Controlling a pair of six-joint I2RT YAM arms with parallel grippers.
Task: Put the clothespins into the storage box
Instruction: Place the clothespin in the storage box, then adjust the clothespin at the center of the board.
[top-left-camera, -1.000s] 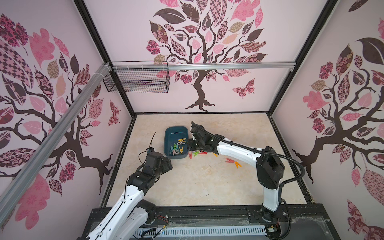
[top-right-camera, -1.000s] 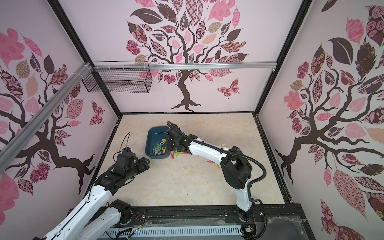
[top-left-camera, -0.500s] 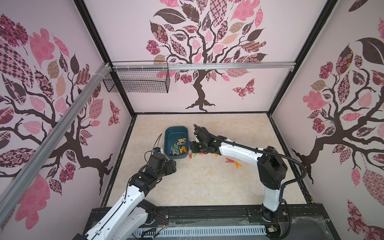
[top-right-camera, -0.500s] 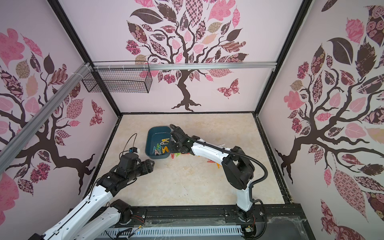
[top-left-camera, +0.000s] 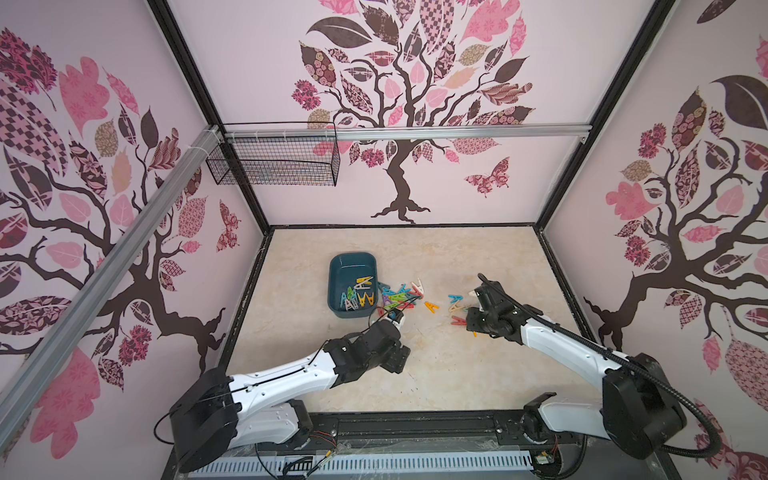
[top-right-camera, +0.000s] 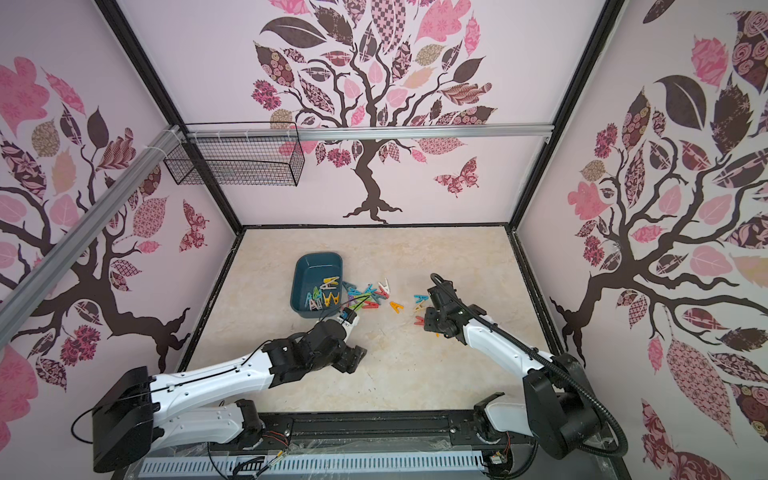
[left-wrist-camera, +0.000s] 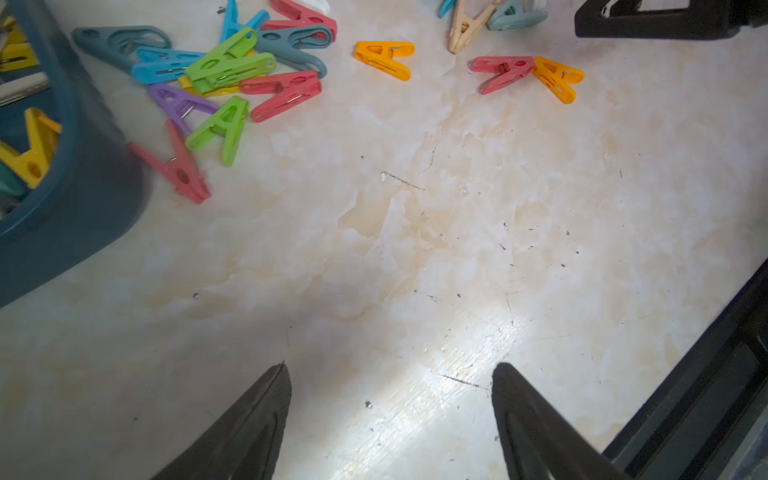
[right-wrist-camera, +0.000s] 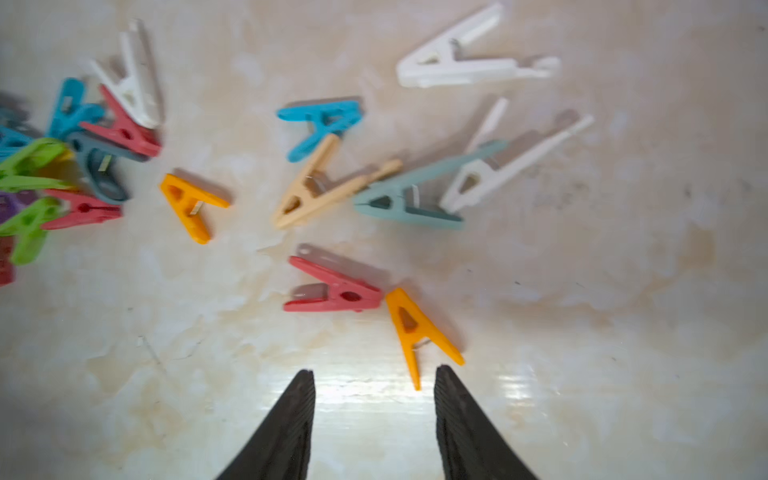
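Marbled tabletop (top-left-camera: 457, 374) is flat, with light scuffs. Clothespins (top-left-camera: 400, 296) lie loose at centre frame in both top views. One heap sits just right of the box (top-left-camera: 352, 266), stragglers lie further right, and several are already inside it.

My right gripper (right-wrist-camera: 374, 415) is half parted and empty, near an orange pin (right-wrist-camera: 415, 332) that lies just beside a red pin (right-wrist-camera: 336, 293). I recommend closing across the orange pin's legs alone.

My left gripper (left-wrist-camera: 390, 415) is wide apart and empty over bare surface. Lower centre is open, with the walls well apart.

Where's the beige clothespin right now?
In the right wrist view, the beige clothespin lies on the table between a blue peg and a grey-teal peg, right of the storage box.
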